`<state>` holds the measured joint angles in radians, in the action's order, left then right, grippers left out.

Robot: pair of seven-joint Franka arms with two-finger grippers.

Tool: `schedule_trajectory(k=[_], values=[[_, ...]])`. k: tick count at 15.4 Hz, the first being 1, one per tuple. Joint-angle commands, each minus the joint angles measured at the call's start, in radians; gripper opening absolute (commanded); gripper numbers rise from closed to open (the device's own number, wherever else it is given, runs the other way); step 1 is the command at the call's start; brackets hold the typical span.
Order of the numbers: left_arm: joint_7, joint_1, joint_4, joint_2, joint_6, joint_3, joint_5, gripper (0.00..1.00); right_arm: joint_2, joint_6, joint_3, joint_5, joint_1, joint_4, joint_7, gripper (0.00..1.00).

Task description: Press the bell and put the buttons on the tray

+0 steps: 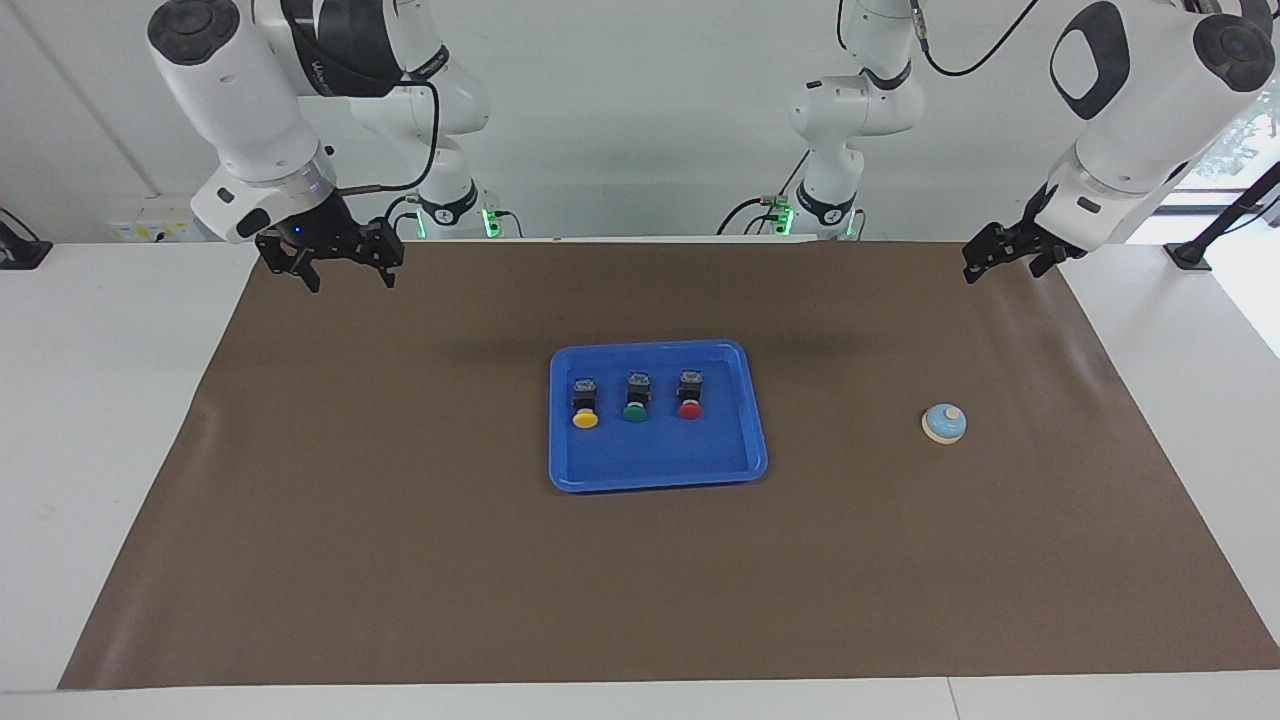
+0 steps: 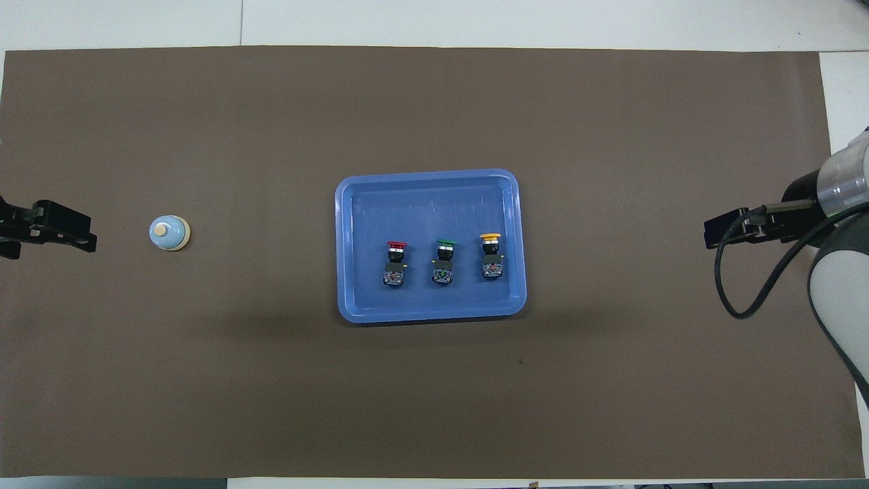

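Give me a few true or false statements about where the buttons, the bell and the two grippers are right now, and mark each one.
1. All three buttons lie in the tray. True: yellow button, green button, red button.
2. The bell sits in the tray. False: it stands on the brown mat, toward the left arm's end.
3. The left gripper holds the bell. False: it is open, empty, raised above the mat's edge.
4. The right gripper is open and empty. True.
5. The green button lies between the other two. True.
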<state>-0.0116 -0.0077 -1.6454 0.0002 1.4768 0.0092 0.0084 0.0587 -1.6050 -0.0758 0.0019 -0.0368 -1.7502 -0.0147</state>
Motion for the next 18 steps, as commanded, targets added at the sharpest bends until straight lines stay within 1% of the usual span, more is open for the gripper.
schedule_trajectory(k=[1,15,18], values=[[-0.007,0.0,-0.017,-0.02,0.008,0.0,0.007,1.0,0.016,0.013,-0.013,-0.008,-0.022,-0.009,-0.018,1.0],[-0.004,0.002,-0.017,-0.02,0.01,0.0,0.008,1.0,0.016,0.013,-0.013,-0.008,-0.022,-0.009,-0.016,1.0],[-0.049,0.006,-0.022,-0.025,0.016,0.001,0.007,1.0,0.016,0.013,-0.013,-0.008,-0.022,-0.009,-0.016,1.0]])
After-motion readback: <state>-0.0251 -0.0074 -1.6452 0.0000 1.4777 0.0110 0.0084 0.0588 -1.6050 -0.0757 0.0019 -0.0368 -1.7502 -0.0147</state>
